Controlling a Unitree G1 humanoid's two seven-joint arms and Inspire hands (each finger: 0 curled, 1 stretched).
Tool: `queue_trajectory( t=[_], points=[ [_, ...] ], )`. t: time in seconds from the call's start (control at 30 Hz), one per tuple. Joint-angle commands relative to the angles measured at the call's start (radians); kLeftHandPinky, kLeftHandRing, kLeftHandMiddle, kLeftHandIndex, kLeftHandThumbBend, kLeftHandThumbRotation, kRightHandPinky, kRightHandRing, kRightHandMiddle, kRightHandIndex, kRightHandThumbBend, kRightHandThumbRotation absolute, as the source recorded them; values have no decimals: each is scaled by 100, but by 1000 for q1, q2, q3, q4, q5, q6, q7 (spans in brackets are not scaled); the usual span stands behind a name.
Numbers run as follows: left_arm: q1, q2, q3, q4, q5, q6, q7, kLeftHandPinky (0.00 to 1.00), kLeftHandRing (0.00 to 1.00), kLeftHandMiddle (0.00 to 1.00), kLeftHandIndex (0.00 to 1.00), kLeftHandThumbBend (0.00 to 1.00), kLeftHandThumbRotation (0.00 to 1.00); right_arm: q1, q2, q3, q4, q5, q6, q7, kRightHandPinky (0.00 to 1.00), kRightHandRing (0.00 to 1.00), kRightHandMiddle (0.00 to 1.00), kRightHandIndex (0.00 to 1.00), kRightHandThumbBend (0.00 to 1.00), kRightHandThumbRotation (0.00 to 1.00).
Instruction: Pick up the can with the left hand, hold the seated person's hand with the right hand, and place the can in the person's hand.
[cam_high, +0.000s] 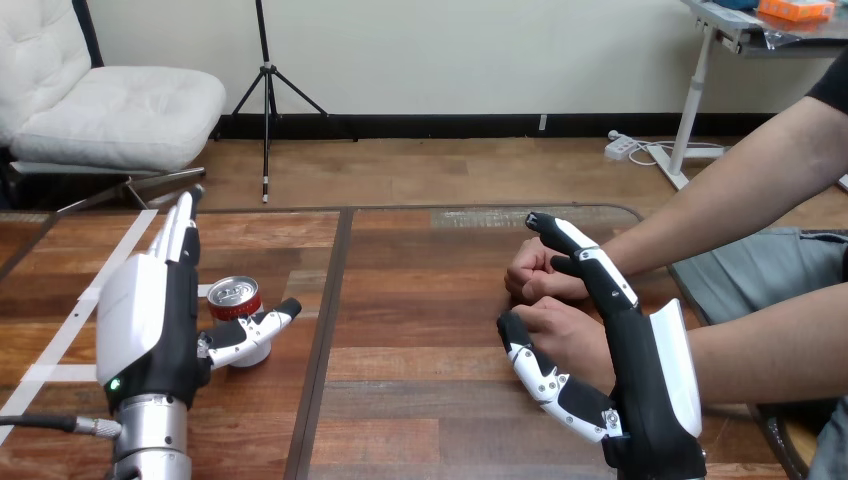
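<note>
Wooden planks make up the table (420, 400), which a dark seam (328, 330) divides from its near edge to its far edge, with white tape strips (70, 330) laid toward its left edge. Left of the seam, about midway between the near and far edges, the can (233, 298) stands upright: a short red body, a pale base and a silver top with a pull tab. Any print on its side is too small to read. The left hand (150, 320) stands just left of the can, spread wide, its fingers (180, 225) straight and pointing to the far edge while its thumb (255, 333) reaches across the front of the can's lower half; whether it presses the can cannot be told. Toward the right edge the person's nearer hand (565, 335) and the person's farther hand (530, 270) rest as loose fists, close together. The right hand (650, 380) is spread apart beside them, its fingers (590, 265) stretched over the nearer fist toward the farther one, its thumb (535, 370) lying at the nearer fist's near side, not curled round it.
</note>
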Motion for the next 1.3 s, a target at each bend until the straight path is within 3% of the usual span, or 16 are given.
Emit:
queue_trajectory(
  t=[0.0, 0.63, 1.27],
  points=[
    [-98, 31, -15, 44, -25, 8, -5, 85, 92, 94, 96, 81, 24, -70, 4, -11, -12, 9, -3, 11, 80, 86, 87, 83, 38, 0],
    [-180, 31, -23, 177, -132, 35, -47, 79, 88, 92, 94, 82, 20, -72, 3, -20, -17, 15, 3, 35, 81, 86, 88, 82, 38, 0],
    [-252, 40, -50, 304, -140, 48, -46, 76, 86, 90, 94, 83, 25, -71, 1, -27, -24, -8, 12, 31, 80, 86, 88, 82, 38, 1]
  ],
)
